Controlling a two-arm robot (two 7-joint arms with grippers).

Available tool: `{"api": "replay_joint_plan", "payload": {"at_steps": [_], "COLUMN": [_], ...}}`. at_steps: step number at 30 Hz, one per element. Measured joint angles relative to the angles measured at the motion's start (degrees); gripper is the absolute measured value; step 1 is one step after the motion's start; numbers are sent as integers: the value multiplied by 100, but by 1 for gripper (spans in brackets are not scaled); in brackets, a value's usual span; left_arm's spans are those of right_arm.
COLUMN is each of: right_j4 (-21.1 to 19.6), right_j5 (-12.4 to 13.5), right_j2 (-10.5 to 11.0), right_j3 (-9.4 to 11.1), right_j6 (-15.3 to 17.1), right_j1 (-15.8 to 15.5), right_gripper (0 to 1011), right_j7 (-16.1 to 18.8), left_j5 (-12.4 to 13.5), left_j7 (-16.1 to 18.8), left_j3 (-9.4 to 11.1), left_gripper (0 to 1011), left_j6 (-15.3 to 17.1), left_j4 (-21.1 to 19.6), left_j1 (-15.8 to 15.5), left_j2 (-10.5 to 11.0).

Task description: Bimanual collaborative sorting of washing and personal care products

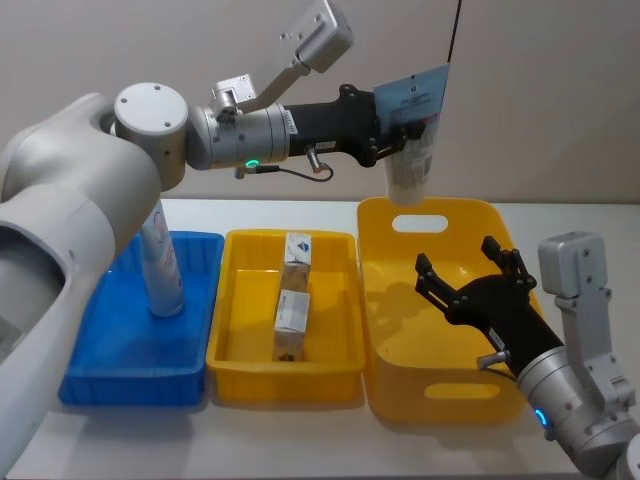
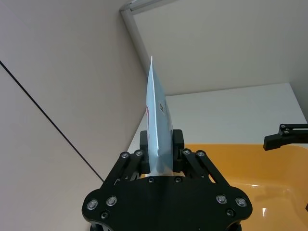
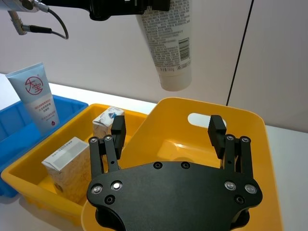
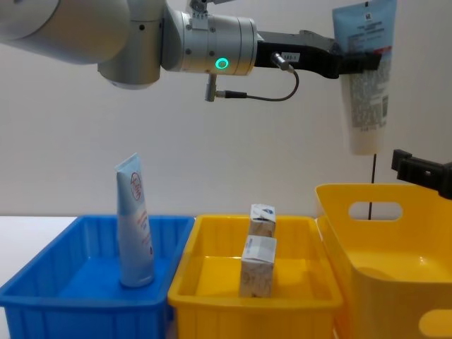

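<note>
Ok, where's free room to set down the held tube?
The big yellow bin is bare, though the right gripper hovers open over it. The blue bin is free in front of its tube. The middle bin is crowded by two cartons.

white table [image 1: 300, 440] | blue bin [image 1: 130, 390] | yellow bin [image 1: 285, 383] | taller yellow bin [image 1: 400, 392] (side by side)

On the bench [image 1: 300, 440], we are seeing the middle bin [image 1: 283, 385] carrying a near carton [image 1: 291, 318] and, behind, a far carton [image 1: 297, 256]. Left of it a shallow bin [image 1: 100, 360] is holding a standing tube [image 1: 162, 270]; right of it a deep bin [image 1: 400, 340] is sitting under the left gripper [image 1: 405, 135]'s hanging tube [image 1: 415, 170] and the right gripper [image 1: 458, 258].
</note>
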Motion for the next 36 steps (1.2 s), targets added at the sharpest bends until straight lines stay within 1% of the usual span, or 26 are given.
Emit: {"api": "replay_joint_plan", "payload": {"at_steps": [2,4,5,6,8,9,12,13,14,17,21,22,23,25,26,28,31,33,34,35,36], "right_j4": [0,0,0,0,0,0,0,0,0,0,0,0,0,0,0,0,0,0,0,0,0], "right_j5": [0,0,0,0,0,0,0,0,0,0,0,0,0,0,0,0,0,0,0,0,0], "right_j2": [0,0,0,0,0,0,0,0,0,0,0,0,0,0,0,0,0,0,0,0,0], "right_j3": [0,0,0,0,0,0,0,0,0,0,0,0,0,0,0,0,0,0,0,-1,0], "right_j6": [0,0,0,0,0,0,0,0,0,0,0,0,0,0,0,0,0,0,0,0,0], "right_j1": [0,0,0,0,0,0,0,0,0,0,0,0,0,0,0,0,0,0,0,0,0], "right_gripper": [1002,1002,1002,1002,1002,1002,1002,1002,1002,1002,1002,1002,1002,1002,1002,1002,1002,1002,1002,1002,1002], "right_j7": [0,0,0,0,0,0,0,0,0,0,0,0,0,0,0,0,0,0,0,0,0], "left_j5": [-3,-13,-15,-18,-21,-23,-26,-27,-27,-29,-32,-34,-36,-40,-40,-40,-32,-13,-13,0,6], "left_j7": [-4,-7,-8,-11,-14,-17,-21,-23,-24,-26,-28,-28,-27,16,16,148,305,526,526,645,727], "left_j3": [2,6,6,8,11,12,13,14,15,17,19,24,30,60,60,98,118,131,131,133,133], "left_gripper": [259,329,329,393,434,495,550,607,607,731,827,880,880,958,958,1001,1001,1001,1001,1001,1001], "left_j6": [-8,-17,-19,-24,-28,-32,-37,-39,-40,-43,-47,-47,-43,19,19,181,356,594,594,720,800], "left_j4": [18,39,45,57,69,77,91,96,100,111,119,115,96,-72,-72,-481,-834,-1399,-1399,-1674,-1865], "left_j1": [-7,-16,-19,-25,-28,-30,-36,-40,-42,-45,-47,-48,-45,15,15,167,304,528,528,636,713], "left_j2": [-6,-14,-15,-20,-24,-28,-31,-33,-34,-39,-42,-40,-35,20,20,191,346,589,589,709,794]}}
